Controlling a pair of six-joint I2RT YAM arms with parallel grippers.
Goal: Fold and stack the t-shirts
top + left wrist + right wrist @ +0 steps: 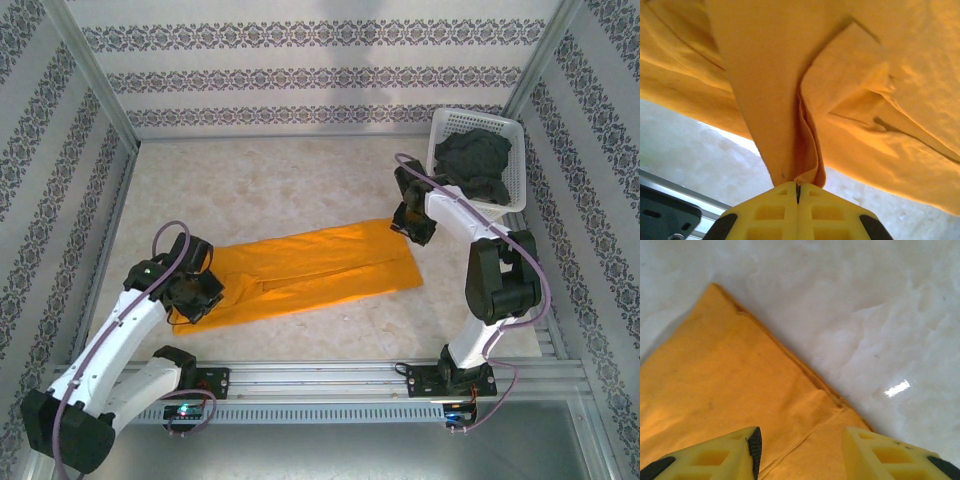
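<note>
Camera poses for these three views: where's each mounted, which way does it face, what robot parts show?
Top external: above and behind the bases, looking down on the table; left arm, right arm, orange shirt, grey shirt in basket.
Left wrist: on the left arm, looking along the left pincer, shut on a fold of orange shirt.
Right wrist: on the right arm, looking down past the open right pincer at the shirt's corner.
Shared: all three show the orange shirt.
</note>
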